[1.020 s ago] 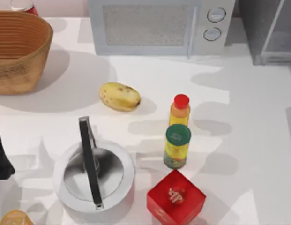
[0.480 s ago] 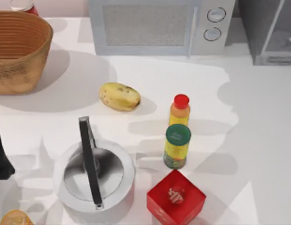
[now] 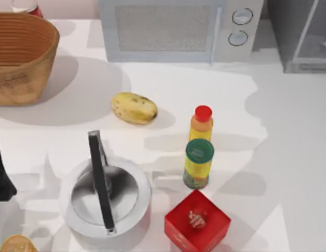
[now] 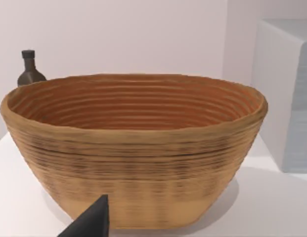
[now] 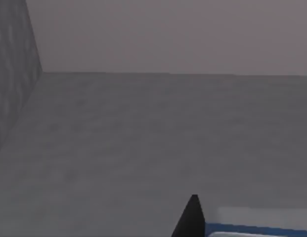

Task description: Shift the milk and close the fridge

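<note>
Item 1. Left arm: black, at the left edge of the top view, mid-height. Left gripper: a dark tip in the left wrist view, facing the basket; whether it is spread or pressed together cannot be told.

Item 2. Right gripper: a dark tip in the right wrist view, over flat grey surfaces that meet in a corner; its grip cannot be told.

Item 3. Milk, a white carton with a blue band: a thin strip of it sits just beside the right gripper's tip.

Item 4. Fridge, a large grey boxy cabinet with a pale frame: upper right of the top view, partly cut off.

Item 5. Grey microwave with two round knobs: top centre, left of the fridge.

Item 6. Woven tan basket: upper left.

Item 7. Small dark bottle: behind the basket.

Item 8. Yellow-brown potato: centre.

Item 9. Yellow red-capped bottle: right of centre, upright.

Item 10. Yellow green-lidded jar: just below the bottle.

Item 11. Red cube: lower centre.

Item 12. Round grey pot with black handle: lower left.

All stand on the white table.
</note>
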Controlling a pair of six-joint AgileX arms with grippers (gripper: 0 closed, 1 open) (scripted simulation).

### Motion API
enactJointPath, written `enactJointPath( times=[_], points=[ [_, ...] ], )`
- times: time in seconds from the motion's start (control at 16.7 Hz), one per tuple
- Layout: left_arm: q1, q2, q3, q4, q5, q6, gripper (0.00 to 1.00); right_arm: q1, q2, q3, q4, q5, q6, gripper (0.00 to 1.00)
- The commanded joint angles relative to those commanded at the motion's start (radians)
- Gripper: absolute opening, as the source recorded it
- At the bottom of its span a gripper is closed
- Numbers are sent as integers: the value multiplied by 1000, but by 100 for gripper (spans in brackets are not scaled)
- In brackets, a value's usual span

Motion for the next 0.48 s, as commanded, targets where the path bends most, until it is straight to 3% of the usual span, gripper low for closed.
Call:
enactJointPath(
  times=[0.48],
  points=[
    [0,0,0,0,0,0,100,0,0,0,0,0,0,68]
  ],
)
